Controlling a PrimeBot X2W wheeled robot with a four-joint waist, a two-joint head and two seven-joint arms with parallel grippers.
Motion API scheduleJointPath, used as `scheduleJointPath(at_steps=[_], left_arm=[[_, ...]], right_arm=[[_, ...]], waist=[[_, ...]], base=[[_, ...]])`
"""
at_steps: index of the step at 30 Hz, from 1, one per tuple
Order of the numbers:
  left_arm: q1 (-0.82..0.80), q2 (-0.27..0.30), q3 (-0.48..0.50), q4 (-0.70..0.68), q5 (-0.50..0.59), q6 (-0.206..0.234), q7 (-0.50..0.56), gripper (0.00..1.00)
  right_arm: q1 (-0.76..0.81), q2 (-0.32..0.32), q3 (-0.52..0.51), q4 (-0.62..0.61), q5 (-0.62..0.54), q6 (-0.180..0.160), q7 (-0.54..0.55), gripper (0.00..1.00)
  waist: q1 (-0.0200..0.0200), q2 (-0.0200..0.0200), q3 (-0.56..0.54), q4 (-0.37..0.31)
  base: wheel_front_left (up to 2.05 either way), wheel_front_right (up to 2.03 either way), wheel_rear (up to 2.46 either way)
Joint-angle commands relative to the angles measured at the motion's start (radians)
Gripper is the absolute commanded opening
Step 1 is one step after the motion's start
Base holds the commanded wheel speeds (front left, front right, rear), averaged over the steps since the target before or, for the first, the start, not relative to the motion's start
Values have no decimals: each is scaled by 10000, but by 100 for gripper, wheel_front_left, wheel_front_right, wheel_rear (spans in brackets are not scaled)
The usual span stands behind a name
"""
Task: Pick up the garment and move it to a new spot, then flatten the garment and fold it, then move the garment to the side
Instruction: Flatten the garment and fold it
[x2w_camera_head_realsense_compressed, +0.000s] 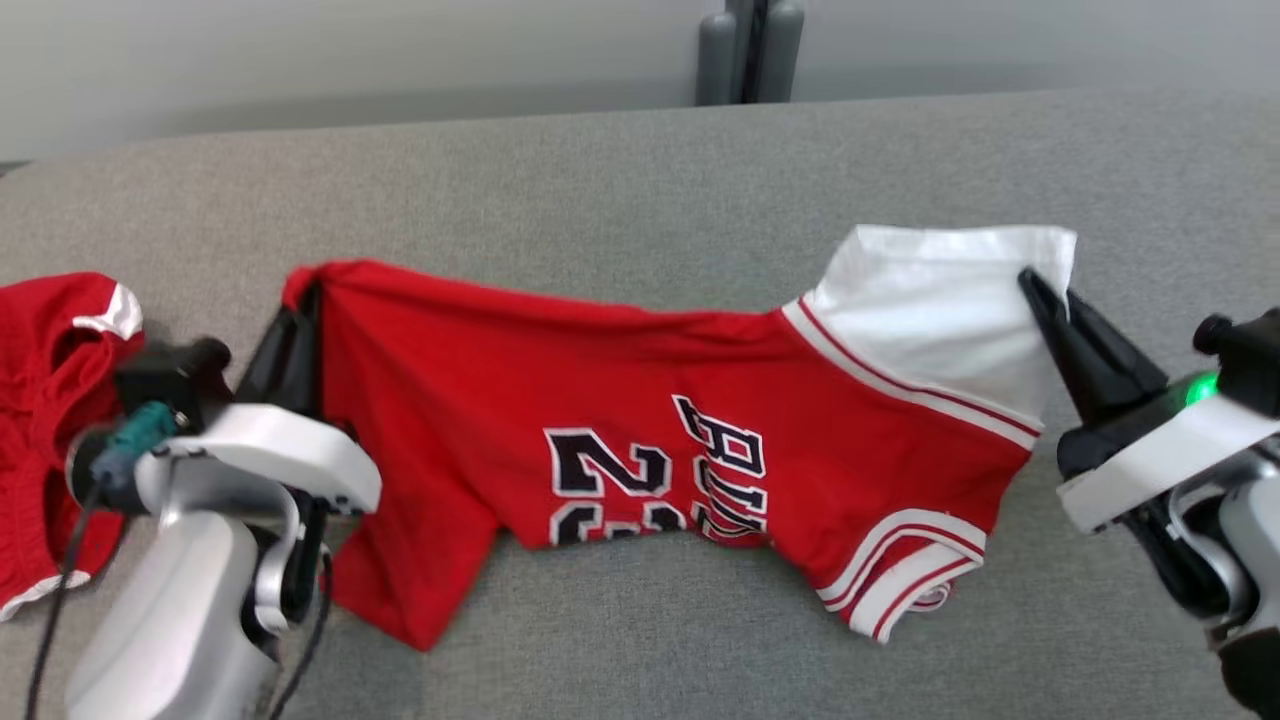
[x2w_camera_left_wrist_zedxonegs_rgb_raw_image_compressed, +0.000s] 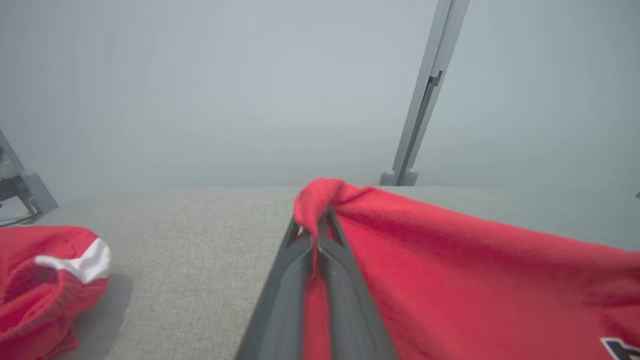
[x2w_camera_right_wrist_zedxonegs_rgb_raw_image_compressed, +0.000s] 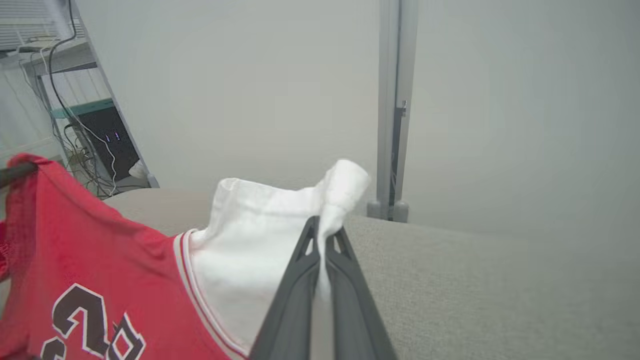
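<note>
The garment (x2w_camera_head_realsense_compressed: 620, 400) is a red jersey with dark numbers, white-striped trim and a white sleeve. It is stretched sideways between my two grippers, its lower part resting on the grey table. My left gripper (x2w_camera_head_realsense_compressed: 300, 300) is shut on the garment's red left corner (x2w_camera_left_wrist_zedxonegs_rgb_raw_image_compressed: 320, 200), seen in the left wrist view pinched between the dark fingers (x2w_camera_left_wrist_zedxonegs_rgb_raw_image_compressed: 345, 280). My right gripper (x2w_camera_head_realsense_compressed: 1040, 290) is shut on the white sleeve (x2w_camera_right_wrist_zedxonegs_rgb_raw_image_compressed: 280, 225); in the right wrist view white cloth bunches over the fingertips (x2w_camera_right_wrist_zedxonegs_rgb_raw_image_compressed: 320, 235).
A second red garment (x2w_camera_head_realsense_compressed: 50, 420) with white trim lies crumpled at the table's left edge, also in the left wrist view (x2w_camera_left_wrist_zedxonegs_rgb_raw_image_compressed: 45, 275). A grey post (x2w_camera_head_realsense_compressed: 750, 50) stands behind the table's (x2w_camera_head_realsense_compressed: 640, 180) far edge. Cables and a dark box (x2w_camera_right_wrist_zedxonegs_rgb_raw_image_compressed: 105, 140) sit far left.
</note>
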Motion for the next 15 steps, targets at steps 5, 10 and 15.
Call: scheduleJointPath(at_steps=[5,10,15], left_arm=[[-763,478,286,-1290,244,359,313,0],[-1562,866,359,-2236,434,398,775,0],[-2439,1152,310,-2804,599,282,1216,0]], right_arm=[[-786,-446,-441,-606,53,1,-14,0],[-1761,-733,-818,-1237,-15,1,386,0],[-2887,-984,-1206,-1704,25,1,785,0]], waist=[[0,0,-750,-378],[0,0,-1209,-616],[0,0,-1459,-780]], base=[[0,0,0],[0,0,0],[0,0,0]])
